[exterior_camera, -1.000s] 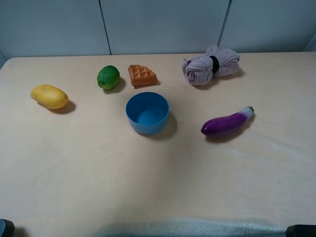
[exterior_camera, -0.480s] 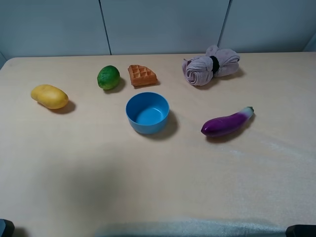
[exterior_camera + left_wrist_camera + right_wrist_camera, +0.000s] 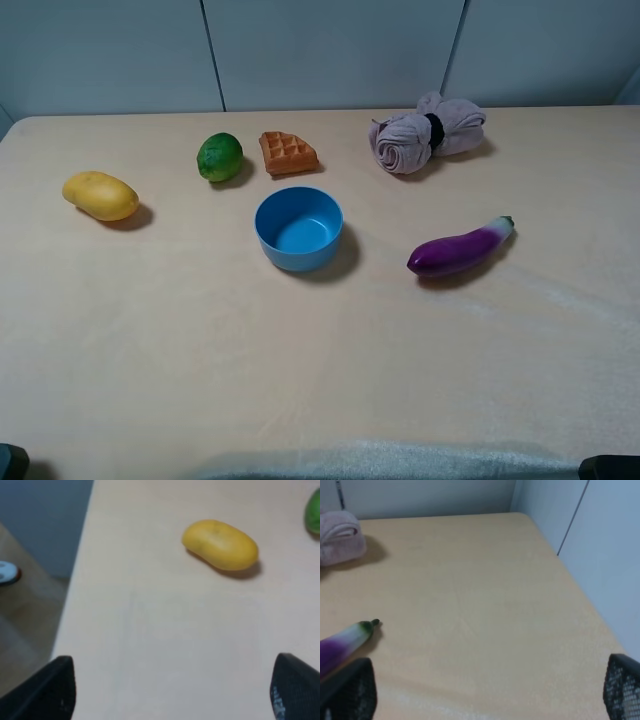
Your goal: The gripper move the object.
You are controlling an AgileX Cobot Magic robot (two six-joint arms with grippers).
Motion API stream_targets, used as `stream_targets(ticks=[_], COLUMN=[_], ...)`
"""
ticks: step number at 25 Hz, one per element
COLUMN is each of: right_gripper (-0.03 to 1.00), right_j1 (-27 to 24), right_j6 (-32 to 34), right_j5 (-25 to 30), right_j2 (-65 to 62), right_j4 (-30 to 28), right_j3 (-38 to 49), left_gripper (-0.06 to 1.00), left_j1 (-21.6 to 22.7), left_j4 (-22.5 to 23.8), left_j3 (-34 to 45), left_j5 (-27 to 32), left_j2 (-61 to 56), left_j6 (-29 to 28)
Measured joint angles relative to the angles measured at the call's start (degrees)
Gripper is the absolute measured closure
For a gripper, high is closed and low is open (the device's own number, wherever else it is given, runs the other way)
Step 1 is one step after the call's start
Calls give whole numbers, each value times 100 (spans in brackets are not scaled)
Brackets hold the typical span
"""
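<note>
The small glossy green lime [image 3: 220, 157] lies on the tan table at the back left, just left of the waffle [image 3: 287, 152]. Only its edge shows in the left wrist view [image 3: 315, 511]. My left gripper [image 3: 172, 695] is open and empty, its dark fingertips [image 3: 50, 690] wide apart, over the table's left front, well short of the lime. My right gripper [image 3: 487, 690] is open and empty, its fingertips [image 3: 622, 685] wide apart near the table's right side. In the exterior view only dark bits of the arms show at the bottom corners.
A yellow mango [image 3: 100, 195] lies at the far left and shows in the left wrist view [image 3: 220, 544]. A blue bowl [image 3: 298, 228] stands mid-table, a purple eggplant [image 3: 460, 248] to its right, a rolled pink cloth [image 3: 425, 132] at the back. The table's left edge [image 3: 75, 580] is close.
No object has moved. A faint shadow on the near part of the table has faded.
</note>
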Motion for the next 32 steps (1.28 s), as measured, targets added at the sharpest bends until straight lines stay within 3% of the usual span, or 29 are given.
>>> stream_targets(ticks=[6,17,32], right_gripper=[27,27,27], right_j1=[0,0,0], right_j6=[0,0,0], right_j5=[0,0,0], right_j2=[0,0,0], right_j4=[0,0,0], right_j3=[0,0,0], left_gripper=[10,10,10], left_j1=[0,0,0], left_j4=[-210,-482,-539], left_j3=[804,1758,1889], left_j5=[0,-471,-717], left_j2=[-1130,-1542,-2022], left_j6=[248,270,292])
